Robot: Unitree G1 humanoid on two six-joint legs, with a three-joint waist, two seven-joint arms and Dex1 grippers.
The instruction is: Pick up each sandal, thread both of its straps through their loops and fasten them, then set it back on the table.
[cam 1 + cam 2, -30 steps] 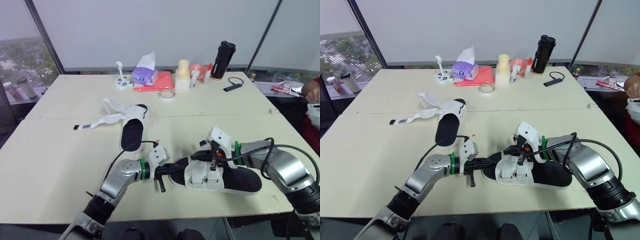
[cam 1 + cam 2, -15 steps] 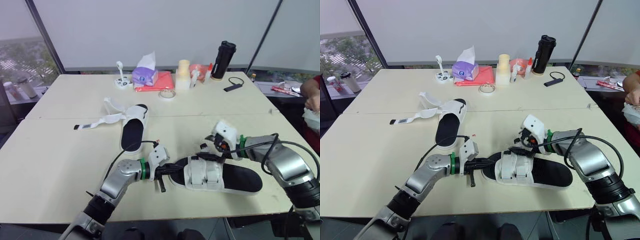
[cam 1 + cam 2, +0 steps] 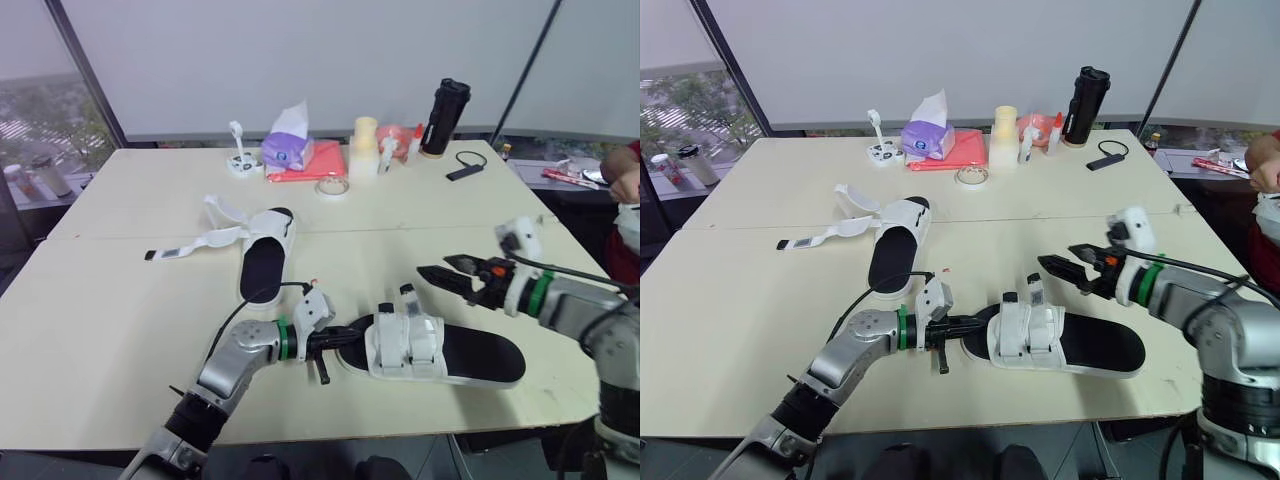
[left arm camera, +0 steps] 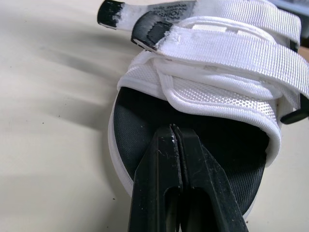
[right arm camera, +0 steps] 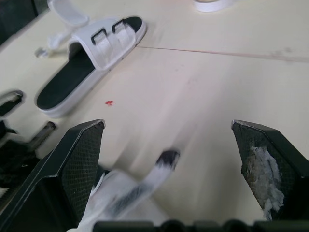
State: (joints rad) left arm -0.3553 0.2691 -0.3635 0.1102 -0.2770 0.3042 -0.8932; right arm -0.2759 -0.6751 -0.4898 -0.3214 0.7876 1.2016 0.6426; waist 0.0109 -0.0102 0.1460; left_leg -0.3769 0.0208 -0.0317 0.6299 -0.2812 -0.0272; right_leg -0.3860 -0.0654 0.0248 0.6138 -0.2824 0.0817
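Right eye view | right fingers [image 3: 1060,270] lifted off sandal [image 3: 1095,348], wide | left fingers [image 4: 159,193] closed at toe

Counter [image 3: 120,300] carries tape roll [image 3: 333,188]; nearer than it, unfastened sandal [image 3: 265,262] to its left and strapped sandal [image 3: 475,355] to its right; beyond it, tissue pack [image 3: 287,152], red sheet [image 3: 318,165], black bottle [image 3: 440,120].
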